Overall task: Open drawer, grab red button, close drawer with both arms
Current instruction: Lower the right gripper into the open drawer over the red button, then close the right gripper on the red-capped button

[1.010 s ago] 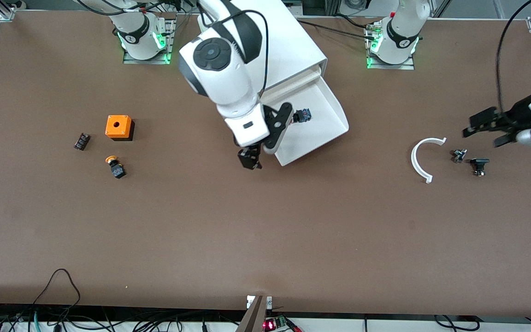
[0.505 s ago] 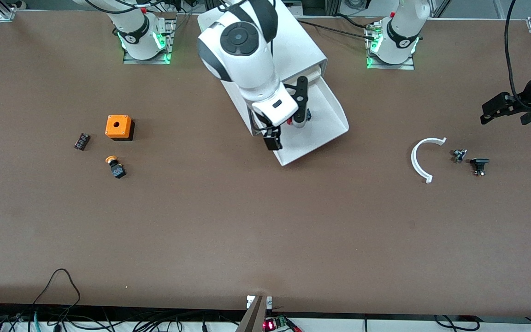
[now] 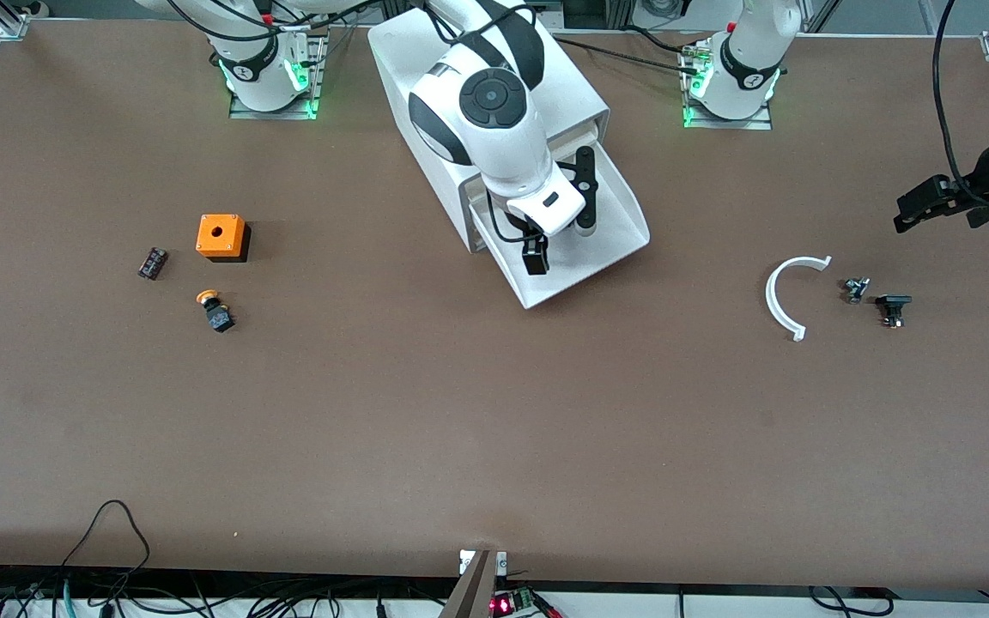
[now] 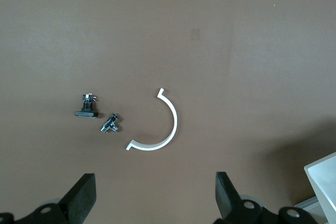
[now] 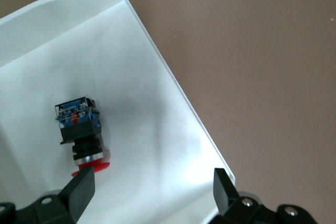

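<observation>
The white drawer, the top one of the white cabinet, stands pulled open toward the front camera. In the front view the right arm's wrist hides the button. In the right wrist view the button lies on its side on the drawer floor, with a red cap and a black body. My right gripper hangs over the open drawer, open and empty, with the red cap beside one fingertip. My left gripper is open and empty, up over the left arm's end of the table.
An orange cube, an orange-capped button and a small black part lie toward the right arm's end. A white arc and two small parts lie under the left gripper, and show in the left wrist view too.
My right gripper has moved from the table beside the drawer's front corner to over the open drawer, and now hides the button in the front view. My left gripper has drawn back toward the table's end.
</observation>
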Controlling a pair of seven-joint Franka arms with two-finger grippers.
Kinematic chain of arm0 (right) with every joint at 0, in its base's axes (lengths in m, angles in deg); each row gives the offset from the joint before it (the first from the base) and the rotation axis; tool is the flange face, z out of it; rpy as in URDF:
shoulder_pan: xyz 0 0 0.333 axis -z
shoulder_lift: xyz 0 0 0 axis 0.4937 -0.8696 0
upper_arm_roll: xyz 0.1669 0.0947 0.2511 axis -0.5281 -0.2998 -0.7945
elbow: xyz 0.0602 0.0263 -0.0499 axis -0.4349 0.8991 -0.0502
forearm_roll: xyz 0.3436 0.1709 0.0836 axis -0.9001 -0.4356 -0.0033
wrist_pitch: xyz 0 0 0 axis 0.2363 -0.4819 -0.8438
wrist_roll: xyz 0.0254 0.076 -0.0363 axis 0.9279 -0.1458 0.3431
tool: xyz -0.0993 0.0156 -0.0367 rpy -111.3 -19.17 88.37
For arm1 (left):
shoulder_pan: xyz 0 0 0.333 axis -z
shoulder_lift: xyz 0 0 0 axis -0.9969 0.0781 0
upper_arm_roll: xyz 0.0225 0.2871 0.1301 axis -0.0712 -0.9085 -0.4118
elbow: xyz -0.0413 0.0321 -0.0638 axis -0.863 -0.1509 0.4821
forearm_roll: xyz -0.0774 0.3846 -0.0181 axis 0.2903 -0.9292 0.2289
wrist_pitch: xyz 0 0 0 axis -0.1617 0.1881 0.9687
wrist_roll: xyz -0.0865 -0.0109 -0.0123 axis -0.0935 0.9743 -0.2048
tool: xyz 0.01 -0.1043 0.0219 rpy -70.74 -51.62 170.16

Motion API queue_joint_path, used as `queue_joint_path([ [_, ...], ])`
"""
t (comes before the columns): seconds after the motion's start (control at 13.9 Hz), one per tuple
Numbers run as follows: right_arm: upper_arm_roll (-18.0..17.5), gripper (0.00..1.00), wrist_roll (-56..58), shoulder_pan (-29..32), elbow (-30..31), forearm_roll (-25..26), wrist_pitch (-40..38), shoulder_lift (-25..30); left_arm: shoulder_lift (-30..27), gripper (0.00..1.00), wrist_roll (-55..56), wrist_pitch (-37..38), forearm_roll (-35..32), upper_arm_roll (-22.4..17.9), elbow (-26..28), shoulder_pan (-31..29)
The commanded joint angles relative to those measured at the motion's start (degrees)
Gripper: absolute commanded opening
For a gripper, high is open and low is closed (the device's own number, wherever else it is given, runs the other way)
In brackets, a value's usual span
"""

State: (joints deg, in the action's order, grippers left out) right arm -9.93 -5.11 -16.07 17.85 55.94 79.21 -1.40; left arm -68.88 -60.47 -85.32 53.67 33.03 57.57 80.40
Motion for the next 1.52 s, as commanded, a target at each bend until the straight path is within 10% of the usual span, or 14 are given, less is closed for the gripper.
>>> queue_joint_path([
  [0.0, 0.09, 1.0, 1.12, -1.54, -2.78, -0.44, -0.83, -2.34, 0.56, 1.0, 0.78, 1.28, -1.72, 0.14, -1.51, 0.37],
  [1.44, 0.7, 1.0, 1.91, -4.18, -2.43, -0.79, -5.13, -4.98, 0.91, 1.0, 0.78, 1.02, -1.72, 0.06, -1.86, 0.37],
])
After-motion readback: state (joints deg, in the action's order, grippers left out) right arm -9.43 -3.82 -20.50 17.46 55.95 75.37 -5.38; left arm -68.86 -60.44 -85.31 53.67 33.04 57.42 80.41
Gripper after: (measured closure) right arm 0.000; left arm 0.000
